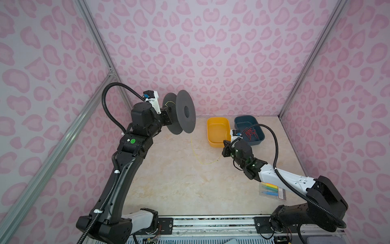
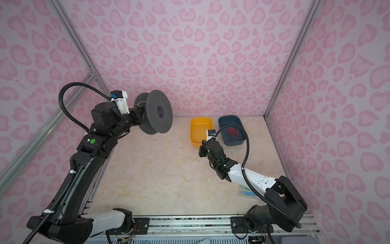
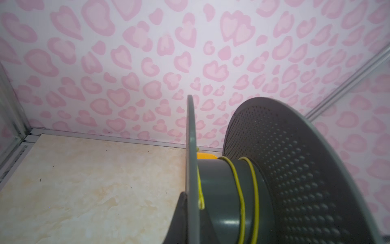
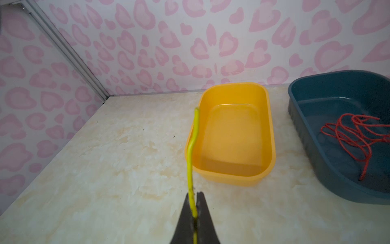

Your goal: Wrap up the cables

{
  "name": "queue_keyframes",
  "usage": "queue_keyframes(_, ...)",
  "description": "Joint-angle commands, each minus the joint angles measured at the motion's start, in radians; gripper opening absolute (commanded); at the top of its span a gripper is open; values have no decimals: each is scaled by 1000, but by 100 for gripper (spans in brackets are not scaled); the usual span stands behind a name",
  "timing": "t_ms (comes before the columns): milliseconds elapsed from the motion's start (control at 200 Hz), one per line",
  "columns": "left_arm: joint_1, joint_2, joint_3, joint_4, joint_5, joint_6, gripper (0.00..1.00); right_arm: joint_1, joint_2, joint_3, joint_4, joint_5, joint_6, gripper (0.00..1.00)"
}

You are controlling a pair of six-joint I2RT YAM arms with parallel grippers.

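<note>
Yellow wire (image 4: 189, 169), spool (image 1: 183, 124) to right fingers (image 4: 205, 224)

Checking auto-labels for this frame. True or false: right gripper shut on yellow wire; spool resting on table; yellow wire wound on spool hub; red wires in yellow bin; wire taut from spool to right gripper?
1. The right gripper is shut on the yellow wire. True.
2. The spool rests on the table. False: the left gripper holds it in the air above the table.
3. Yellow wire is wound on the hub. True, a few turns.
4. The red wires lie in the yellow bin. False: the red wires lie in the blue bin; the yellow bin is empty.
5. The wire is taut from spool to right gripper. False: it sags in a slack curve.
</note>
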State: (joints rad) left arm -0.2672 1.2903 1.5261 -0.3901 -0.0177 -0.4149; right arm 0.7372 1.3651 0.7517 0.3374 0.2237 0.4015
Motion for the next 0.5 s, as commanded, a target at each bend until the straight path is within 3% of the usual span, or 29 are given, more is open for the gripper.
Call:
queue_keyframes(0, 0, 46, -9, 175, -164, -42, 4, 79, -43, -32, -12, 101, -5, 0)
queue_keyframes(495, -24, 361, -29, 229, -453, 10, 4, 383, -365, -44, -257, 338, -96, 0)
